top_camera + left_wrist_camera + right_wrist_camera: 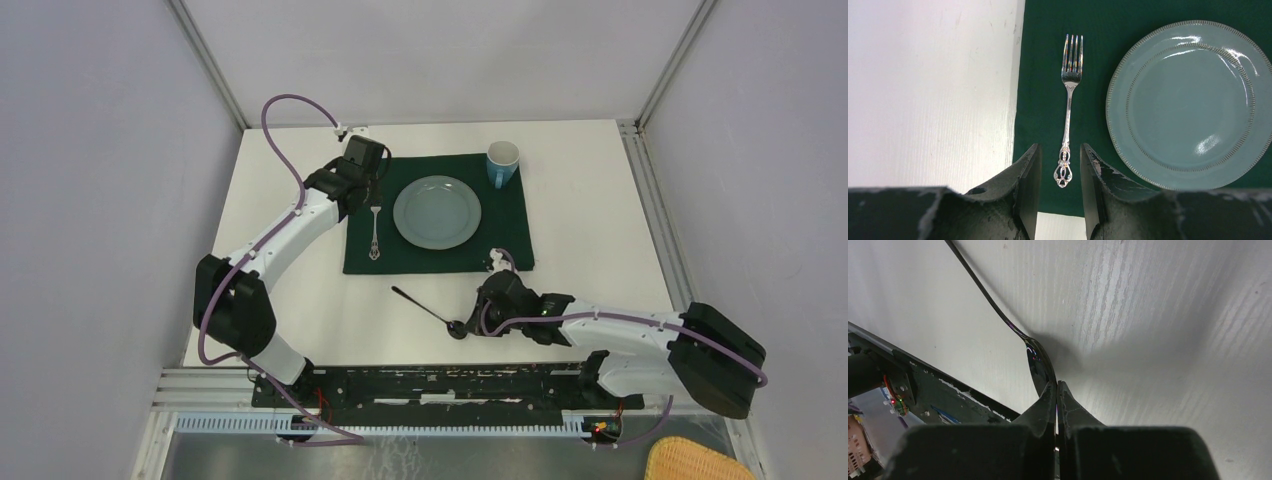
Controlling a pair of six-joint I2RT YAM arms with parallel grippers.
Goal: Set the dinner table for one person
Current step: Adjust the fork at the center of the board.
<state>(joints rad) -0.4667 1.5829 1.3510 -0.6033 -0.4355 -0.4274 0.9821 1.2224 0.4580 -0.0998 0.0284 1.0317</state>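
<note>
Worktop (290,200): white, plain, carrying everything listed; bare along its left side and on the near strip in front of the cloth.
Green cloth (512,228): laid flat toward the far middle of the worktop.
Plate (437,211): pale blue, centred on the cloth.
Fork (376,232): on the cloth just left of the plate, apart from it, tines pointing away from the arms.
Mug (502,163): blue, upright on the far right corner of the cloth.
Black spoon (420,306): off the cloth, on the bare near strip; long axis diagonal, handle toward the far left, bowl toward the near right.
Right tool (1056,385): fingers pressed together, appearing to pinch the rim of the spoon's bowl; low over the worktop, touching the bowl end.
Left tool (1060,150): fingers half spread, hovering high above the cloth near the fork without touching it, holding nothing.
Nearer arm: the right, already on the spoon; the left was well apart at the cloth's left edge.
Deciding relation (judged): the free cloth to the right of the plate lay beyond the right tool, so the spoon would need carrying away from the arms and turning parallel to the fork.
Stage (judged): plate, fork and mug placed; spoon not yet.
</note>
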